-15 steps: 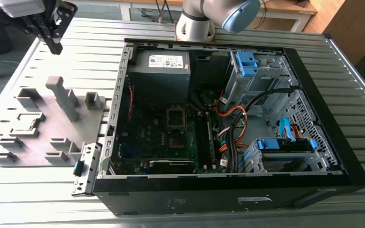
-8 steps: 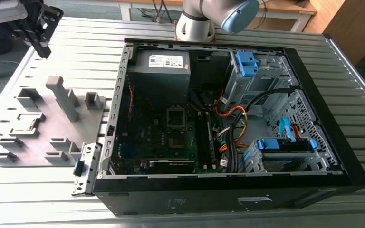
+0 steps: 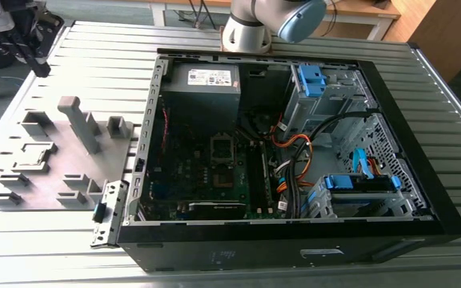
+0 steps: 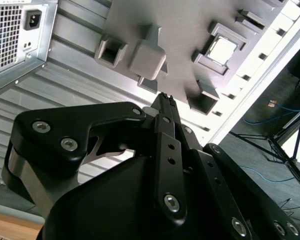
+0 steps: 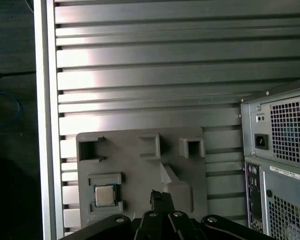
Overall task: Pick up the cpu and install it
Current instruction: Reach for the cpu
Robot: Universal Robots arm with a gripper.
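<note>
First wrist view, cpu (image 5: 104,195) apart from jaws

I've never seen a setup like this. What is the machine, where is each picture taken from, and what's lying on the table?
This is one robot arm with a gripper at its end. The exterior view comes from a camera off the arm, looking over a slatted metal table. On it lies an open computer case and, at the exterior view's left, a grey tray with raised blocks. The two wrist views come from cameras riding on the arm, so black gripper parts sit in their foreground. Both wrist views show the cpu, a small square chip, lying in a recess of the tray. The gripper hangs above that side of the table, apart from the chip.
</note>
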